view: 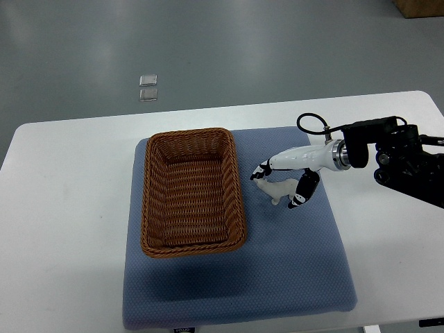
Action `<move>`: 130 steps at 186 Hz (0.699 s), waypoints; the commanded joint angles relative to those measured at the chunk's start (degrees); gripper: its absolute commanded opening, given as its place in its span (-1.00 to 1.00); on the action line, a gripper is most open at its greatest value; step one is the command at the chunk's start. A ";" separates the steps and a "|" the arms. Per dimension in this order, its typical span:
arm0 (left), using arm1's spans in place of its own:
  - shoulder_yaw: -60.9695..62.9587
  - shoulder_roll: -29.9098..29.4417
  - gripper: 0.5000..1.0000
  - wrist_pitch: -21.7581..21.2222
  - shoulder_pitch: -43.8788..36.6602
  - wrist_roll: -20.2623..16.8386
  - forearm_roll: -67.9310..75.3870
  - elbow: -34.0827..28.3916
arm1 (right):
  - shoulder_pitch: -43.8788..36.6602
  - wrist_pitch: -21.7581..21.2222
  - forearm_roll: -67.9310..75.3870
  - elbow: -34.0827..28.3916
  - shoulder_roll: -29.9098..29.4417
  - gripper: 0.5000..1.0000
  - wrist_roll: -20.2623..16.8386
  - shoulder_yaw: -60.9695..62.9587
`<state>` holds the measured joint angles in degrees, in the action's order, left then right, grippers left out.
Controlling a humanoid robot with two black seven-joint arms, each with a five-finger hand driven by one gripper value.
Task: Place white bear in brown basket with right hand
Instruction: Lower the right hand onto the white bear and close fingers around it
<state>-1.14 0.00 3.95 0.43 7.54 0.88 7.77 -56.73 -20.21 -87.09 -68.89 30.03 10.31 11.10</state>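
The white bear (275, 189) lies on the blue mat (291, 263), just right of the brown wicker basket (193, 191). My right hand (279, 187) reaches in from the right edge and sits over the bear. Its fingers (261, 169) are at the bear's left end and another black-tipped finger (299, 198) is at its right end, so the hand is open around it. The bear is low, at the level of the mat. The basket holds nothing. The left arm does not show.
The mat lies on a white table (62, 208). Two small clear squares (148, 88) lie on the grey floor beyond the table. A brown box corner (422, 8) shows at the top right.
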 commanded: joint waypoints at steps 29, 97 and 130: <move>0.00 0.00 1.00 0.00 0.01 0.02 0.00 0.05 | 0.30 0.70 -0.19 0.51 -0.33 0.02 -0.03 -0.11; 0.00 0.00 1.00 0.00 0.01 0.02 0.00 -0.04 | 0.92 0.61 -0.71 0.69 -0.85 -0.81 -0.03 -0.46; 0.00 0.00 1.00 0.00 0.01 0.02 0.00 0.05 | 0.48 0.44 -0.54 0.69 -0.50 -1.00 -0.03 -0.29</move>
<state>-1.14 0.00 3.95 0.43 7.57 0.88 7.79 -55.87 -19.66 -87.80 -68.21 29.19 10.25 10.63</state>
